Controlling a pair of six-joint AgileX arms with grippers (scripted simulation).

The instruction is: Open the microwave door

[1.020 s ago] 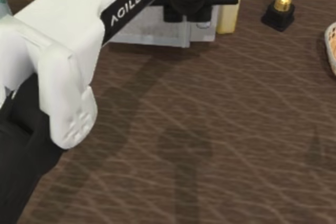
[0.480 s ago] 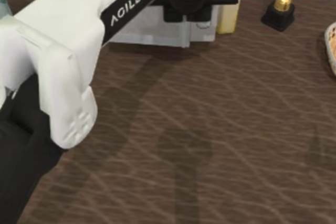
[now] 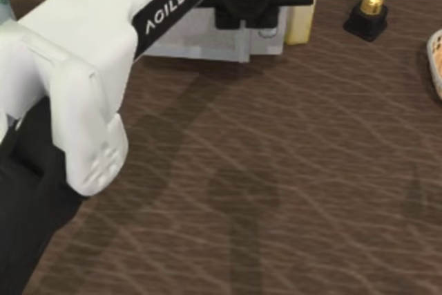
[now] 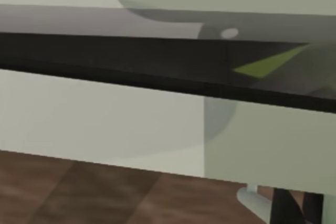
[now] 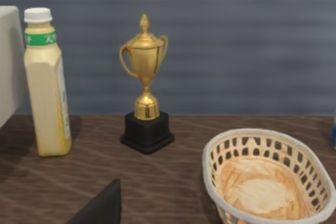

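Left arm reaching over the microwave (image 3: 207, 41) at the table's far edge, most of the oven hidden beneath it.

From above, the white left arm crosses from the near left toward the far centre, and its dark left gripper (image 3: 248, 5) sits over the microwave's top front edge; whether its fingers are clenched or released I cannot tell. Only a grey strip of the oven shows under the arm, and the microwave door (image 3: 200, 39) is hard to make out there. A pale yellow bottle (image 3: 302, 5) stands just beside the oven's right, a gold trophy (image 3: 373, 1) farther right, and a wicker basket (image 3: 435, 60) is cut off at the right edge. The left wrist view is filled at close range by pale panels (image 4: 105, 119) and a dark band (image 4: 157, 66); which part of the oven this is cannot be told. The right wrist view shows bottle (image 5: 46, 82), trophy (image 5: 144, 87) and basket (image 5: 262, 177), with only a dark corner of the right gripper (image 5: 102, 208), fingers unreadable.
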